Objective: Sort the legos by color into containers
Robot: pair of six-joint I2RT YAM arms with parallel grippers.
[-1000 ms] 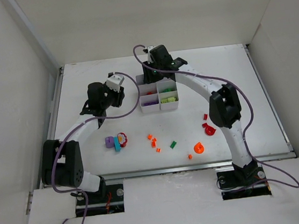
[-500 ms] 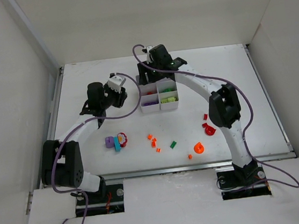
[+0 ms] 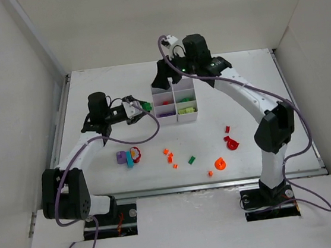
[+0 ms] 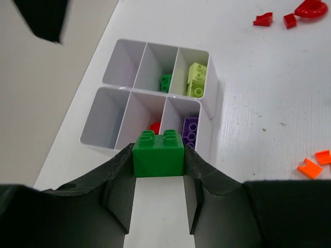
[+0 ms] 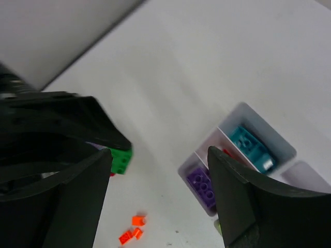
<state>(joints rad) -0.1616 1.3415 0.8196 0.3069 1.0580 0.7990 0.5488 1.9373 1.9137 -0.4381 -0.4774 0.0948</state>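
Brick point(image 4: 158, 155), bright green, square, seemingly four studs

No legible text, labels, brands or numbers in any view. Studs on the green brick point(image 4: 158, 154) are too blurred to read a logo. The tray point(image 4: 106, 119) walls are plain white.

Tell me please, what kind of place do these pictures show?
Probably a robot test cell in a laboratory. A white table is closed in by plain white panels, the left arm and the right arm are bolted at its near edge, and on it lie a divided tray and small toy bricks.
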